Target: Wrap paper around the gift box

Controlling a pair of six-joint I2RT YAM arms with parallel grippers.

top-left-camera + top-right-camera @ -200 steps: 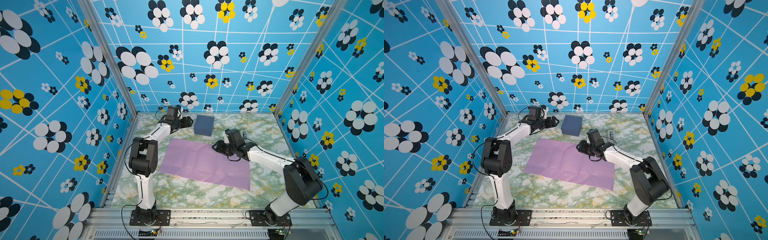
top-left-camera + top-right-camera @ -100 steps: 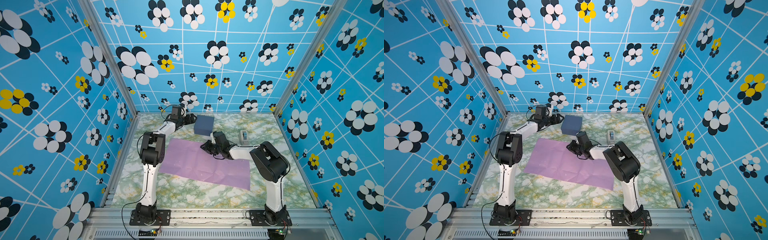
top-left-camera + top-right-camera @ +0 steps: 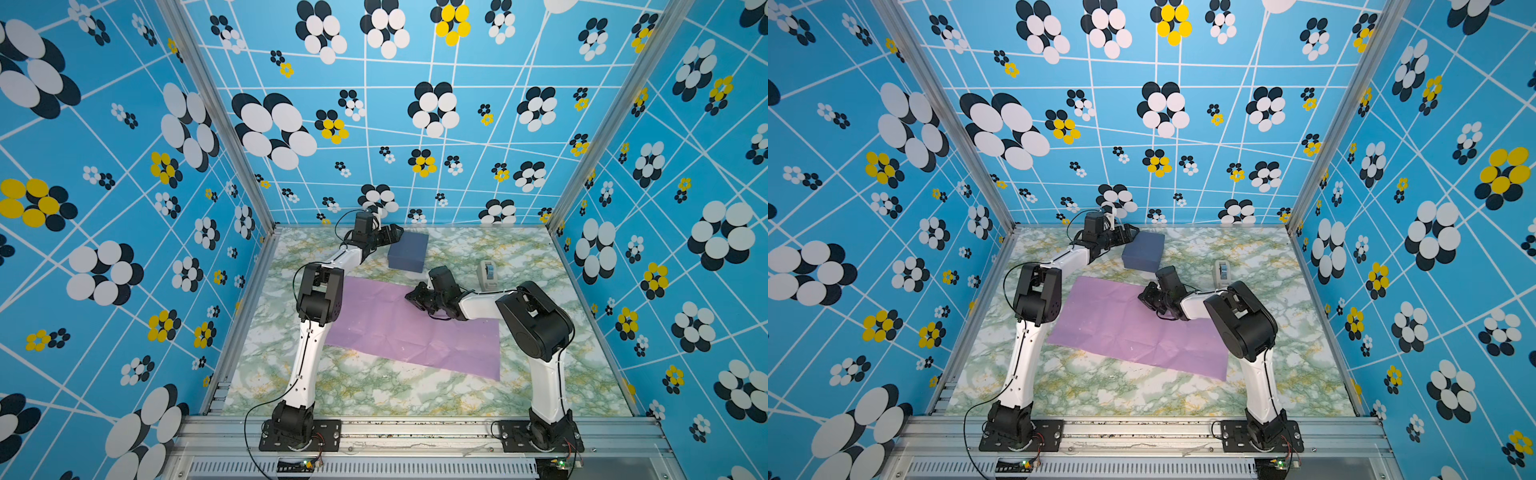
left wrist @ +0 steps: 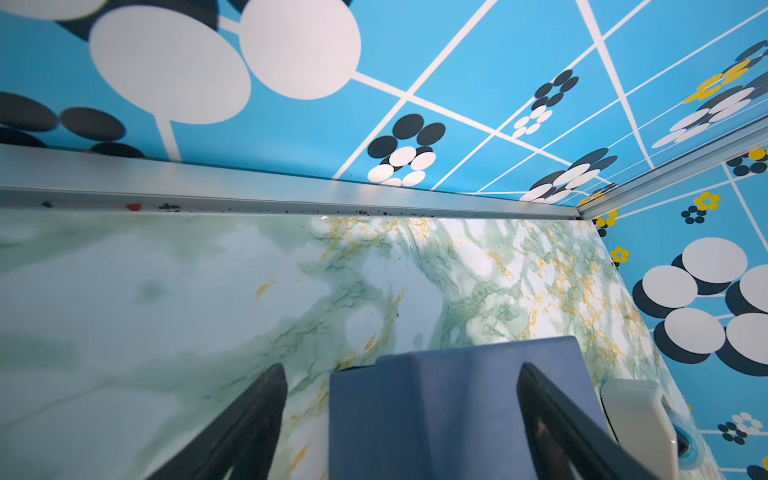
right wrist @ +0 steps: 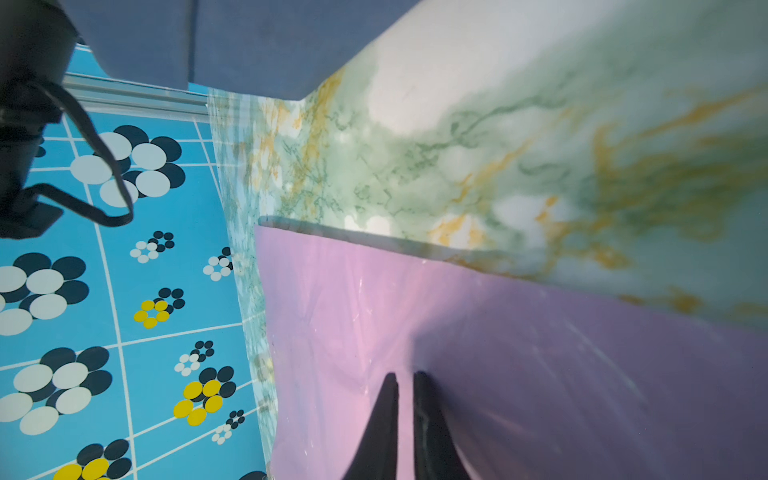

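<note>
The dark navy gift box [image 3: 409,251] [image 3: 1144,251] stands on the marble table beyond the paper. The lilac paper [image 3: 399,328] [image 3: 1133,328] lies flat across the middle. My left gripper [image 3: 395,235] [image 3: 1129,232] is open at the box's far left corner. In the left wrist view the box [image 4: 415,415] sits between the wide jaws of the left gripper [image 4: 402,369], with a gap beside one finger. My right gripper [image 3: 411,297] [image 3: 1144,297] is at the paper's far edge. In the right wrist view the right gripper [image 5: 405,376] is shut on the paper [image 5: 332,311], which puckers at the tips.
A white-grey tape dispenser [image 3: 488,274] [image 3: 1223,272] [image 4: 636,415] stands on the table right of the box. Blue flowered walls close in the back and both sides. The box [image 5: 249,41] shows just beyond the paper's edge in the right wrist view.
My right gripper has moved left along the paper's far edge and its jaws have closed on the paper. My left gripper has reached further toward the box's corner.
</note>
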